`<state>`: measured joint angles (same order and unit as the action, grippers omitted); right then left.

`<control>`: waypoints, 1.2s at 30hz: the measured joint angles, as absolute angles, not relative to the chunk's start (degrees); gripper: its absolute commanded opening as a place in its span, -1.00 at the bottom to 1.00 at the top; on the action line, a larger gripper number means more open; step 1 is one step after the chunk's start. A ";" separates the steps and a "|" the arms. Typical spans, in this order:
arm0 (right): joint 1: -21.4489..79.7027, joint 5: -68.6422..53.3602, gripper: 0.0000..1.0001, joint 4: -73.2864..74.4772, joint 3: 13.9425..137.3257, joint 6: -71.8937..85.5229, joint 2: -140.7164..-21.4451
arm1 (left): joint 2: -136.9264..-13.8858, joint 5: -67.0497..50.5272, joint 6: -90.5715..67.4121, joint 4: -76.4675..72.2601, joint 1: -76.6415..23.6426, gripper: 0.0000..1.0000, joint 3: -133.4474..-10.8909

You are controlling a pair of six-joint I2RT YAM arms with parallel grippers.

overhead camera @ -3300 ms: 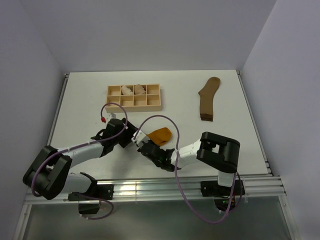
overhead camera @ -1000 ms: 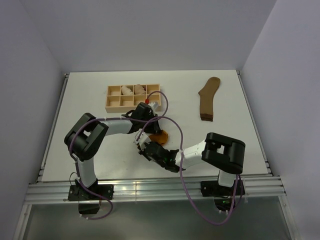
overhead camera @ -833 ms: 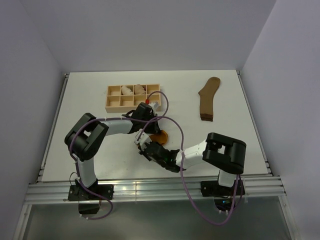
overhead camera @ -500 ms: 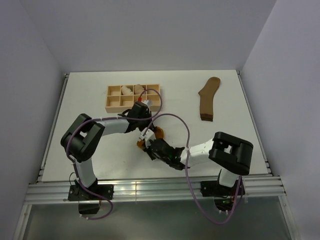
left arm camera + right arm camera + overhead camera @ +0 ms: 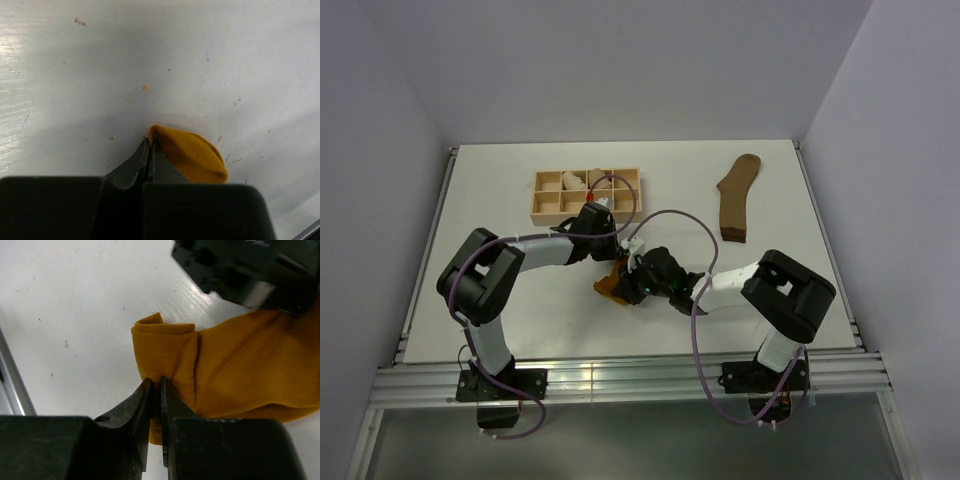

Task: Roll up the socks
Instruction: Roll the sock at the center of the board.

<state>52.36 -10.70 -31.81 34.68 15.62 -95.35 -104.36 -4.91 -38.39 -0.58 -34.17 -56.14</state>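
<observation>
On the surface (image 5: 500, 200), the left tool (image 5: 149, 149) and right tool (image 5: 156, 387) each clamp the orange sock (image 5: 235, 370). Rolling likely needs steady, even tension.

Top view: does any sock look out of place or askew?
Yes. The olive-brown fabric sock lies flat, unrolled and alone at far right, away from the work; the mustard-orange fabric sock is partly folded near the middle.

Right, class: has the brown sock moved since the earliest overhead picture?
No. The brown sock lies where it did, toe toward the far wall, at the same gap from the tray and the table's right edge.
</observation>
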 measured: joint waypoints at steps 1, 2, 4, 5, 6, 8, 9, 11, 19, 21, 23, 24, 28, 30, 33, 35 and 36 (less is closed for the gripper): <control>51.27 -12.62 -1.00 -32.03 34.72 16.27 -95.64 | -104.31 -4.75 -38.44 -0.58 -34.15 -0.99 -56.12; 50.17 -14.41 -1.00 -32.14 34.87 16.95 -96.01 | -104.22 -4.64 -38.46 -0.69 -34.11 -0.99 -55.99; 48.07 -18.20 -1.00 -32.10 35.70 18.41 -97.10 | -103.92 -4.49 -38.61 -1.06 -33.91 -0.99 -55.46; 47.44 -19.64 -1.00 -32.12 36.07 18.90 -97.58 | -103.79 -4.34 -38.65 -1.06 -33.76 -0.99 -55.33; 46.61 -21.28 -1.00 -32.14 36.45 19.66 -98.17 | -103.72 -4.25 -38.65 -1.06 -33.65 -0.99 -55.24; 44.95 -24.62 -1.00 -32.53 36.97 21.15 -99.35 | -103.57 -4.08 -38.65 -1.17 -33.56 -0.99 -55.07; 43.99 -26.37 -1.00 -32.69 37.30 22.00 -100.03 | -103.46 -3.99 -38.68 -1.41 -33.56 -0.99 -54.85; 42.44 -29.36 -1.00 -32.93 38.02 23.55 -101.27 | -103.04 -3.51 -38.65 -1.52 -33.56 -0.99 -54.39; 37.36 -39.07 -1.00 -34.57 39.68 29.67 -105.47 | -102.00 -2.72 -38.65 -2.28 -33.41 -0.95 -52.90; 36.58 -40.66 -1.00 -33.95 40.49 30.68 -106.30 | -101.73 -2.59 -38.65 -2.22 -33.39 -0.95 -52.66; 35.73 -42.28 -1.00 -33.76 40.97 31.68 -107.13 | -101.71 -2.48 -38.65 -2.20 -33.39 -0.95 -52.66; 35.29 -43.16 -1.00 -33.85 41.17 32.29 -107.59 | -101.71 -2.44 -38.65 -2.20 -33.39 -0.95 -52.66; 33.43 -46.74 -1.00 -34.09 42.24 34.76 -109.78 | -101.16 -1.74 -38.65 -2.00 -33.39 -0.92 -52.49; 32.91 -48.25 -1.00 -33.98 43.03 35.79 -110.87 | -100.62 -1.43 -38.65 -1.93 -33.36 -0.90 -52.18; 32.25 -50.35 -1.00 -33.87 44.05 37.10 -112.33 | -99.79 -1.02 -38.72 -2.15 -33.36 -0.82 -51.42; 31.90 -51.35 -1.00 -33.80 44.58 37.95 -113.10 | -99.22 -0.67 -38.87 -2.44 -33.36 -0.68 -50.76; 31.70 -51.86 -1.00 -33.71 44.80 38.33 -113.40 | -98.85 -0.49 -39.07 -2.55 -33.36 -0.62 -50.26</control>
<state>31.70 -51.86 -33.71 44.80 38.33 -113.40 -98.85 -0.49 -39.07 -2.55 -33.36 -50.26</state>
